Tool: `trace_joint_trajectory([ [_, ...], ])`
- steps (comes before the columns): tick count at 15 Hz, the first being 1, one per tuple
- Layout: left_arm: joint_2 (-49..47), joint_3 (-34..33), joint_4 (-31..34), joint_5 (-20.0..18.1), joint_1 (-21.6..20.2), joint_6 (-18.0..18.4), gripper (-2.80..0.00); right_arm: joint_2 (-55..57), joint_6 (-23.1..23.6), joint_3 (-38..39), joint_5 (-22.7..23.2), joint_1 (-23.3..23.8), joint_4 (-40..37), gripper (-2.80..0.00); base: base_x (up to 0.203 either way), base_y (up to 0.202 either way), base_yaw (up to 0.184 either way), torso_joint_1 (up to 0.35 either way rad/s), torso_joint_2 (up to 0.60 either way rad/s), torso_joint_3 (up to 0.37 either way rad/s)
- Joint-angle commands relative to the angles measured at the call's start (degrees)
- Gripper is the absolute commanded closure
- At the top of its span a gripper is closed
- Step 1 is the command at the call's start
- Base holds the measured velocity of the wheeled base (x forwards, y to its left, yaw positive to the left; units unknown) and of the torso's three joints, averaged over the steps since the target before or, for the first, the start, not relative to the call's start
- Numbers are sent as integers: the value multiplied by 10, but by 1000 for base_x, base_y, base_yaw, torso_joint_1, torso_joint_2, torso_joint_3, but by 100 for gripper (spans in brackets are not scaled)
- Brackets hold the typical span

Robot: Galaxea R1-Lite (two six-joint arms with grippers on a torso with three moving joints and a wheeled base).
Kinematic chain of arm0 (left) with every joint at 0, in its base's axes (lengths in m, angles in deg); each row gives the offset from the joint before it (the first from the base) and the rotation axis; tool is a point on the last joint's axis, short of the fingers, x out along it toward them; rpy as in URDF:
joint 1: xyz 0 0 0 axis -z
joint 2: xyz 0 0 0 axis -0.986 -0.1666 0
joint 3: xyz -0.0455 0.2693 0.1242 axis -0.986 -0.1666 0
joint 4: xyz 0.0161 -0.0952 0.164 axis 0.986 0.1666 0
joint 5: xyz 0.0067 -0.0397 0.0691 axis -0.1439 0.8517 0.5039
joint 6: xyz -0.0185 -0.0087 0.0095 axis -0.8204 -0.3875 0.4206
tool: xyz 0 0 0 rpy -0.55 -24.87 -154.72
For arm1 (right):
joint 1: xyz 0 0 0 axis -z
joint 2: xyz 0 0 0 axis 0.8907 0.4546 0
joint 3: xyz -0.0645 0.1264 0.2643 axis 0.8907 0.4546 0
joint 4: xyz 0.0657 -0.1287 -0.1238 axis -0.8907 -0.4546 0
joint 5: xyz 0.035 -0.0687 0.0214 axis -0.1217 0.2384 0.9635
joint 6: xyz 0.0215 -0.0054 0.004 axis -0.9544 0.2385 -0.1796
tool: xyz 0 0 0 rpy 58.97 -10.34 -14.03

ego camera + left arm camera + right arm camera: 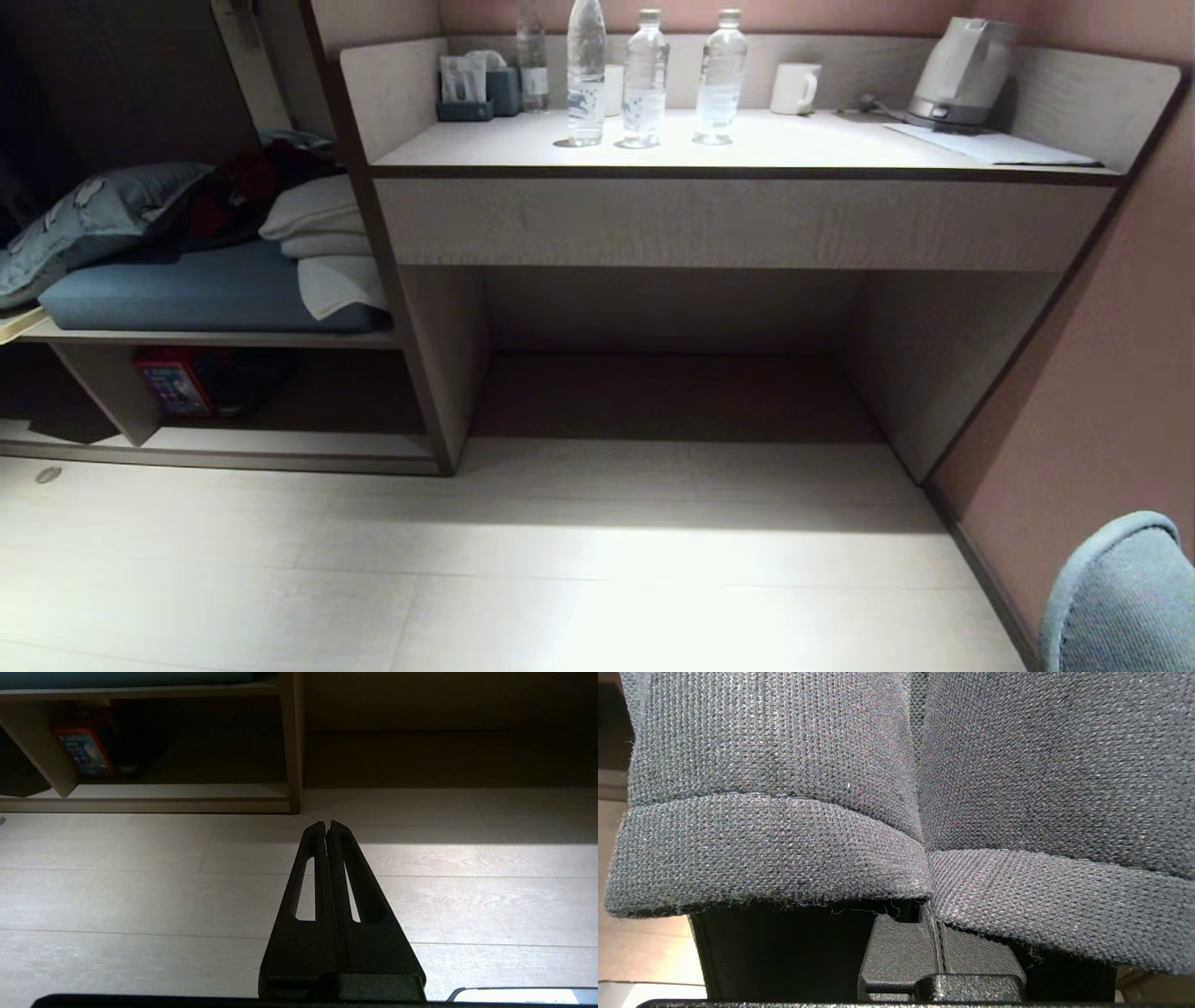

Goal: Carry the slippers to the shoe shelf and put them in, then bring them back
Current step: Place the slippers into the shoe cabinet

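Two slippers fill nearly the whole right wrist view, dark knitted fabric pressed side by side, their folded rims hanging over the right claw. Its fingers are pinched tight together with the meeting edges of the pair caught between them, so the fingertips themselves are buried under the cloth. Toes, heels and insoles are all cut off; only the weave and the hems show.

From the head view neither arm shows at all, and the slippers are mostly out of frame there too. What also shows is the shoe shelf, low on the left, its pale base board lit at the front edge and its depths dark. An upright divider splits it, and a red and blue box stands just beside that divider; whatever sits behind the box is too dim to make out.

The left claw hangs over the pale floor, fingers closed flat against each other with nothing between them, pointing toward the corner post where the shelf unit ends.

Up on the tabletop stand water bottles, a white mug and a kettle. A blue-grey chair back is clipped by the lower right corner.
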Motion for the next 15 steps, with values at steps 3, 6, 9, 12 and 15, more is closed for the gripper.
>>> trace_joint_trajectory([
  [3, 0, 0, 0, 0, 0, 0, 0, 1, 1, 1, 0, 0, 0, 0, 0, 0, 0, 0, 0, 201],
  [6, 0, 0, 0, 0, 0, 0, 0, 1, 0, 1, 0, 0, 0, 0, 0, 0, 0, 0, 3, 210],
  [9, 1, 0, 1, 0, 0, -3, 0, 0, 0, 1, 0, 0, 0, 0, 0, 0, 0, 5, 3, 189],
  [12, 1, 0, 1, 0, 0, -4, 0, 0, 0, 1, 1, 0, 0, 0, 0, 0, 0, 2, 1, 61],
  [15, 1, 0, 1, 0, 0, -4, 0, 0, 0, 1, 0, 0, 0, 0, 0, 0, 0, -1, 1, 9],
])
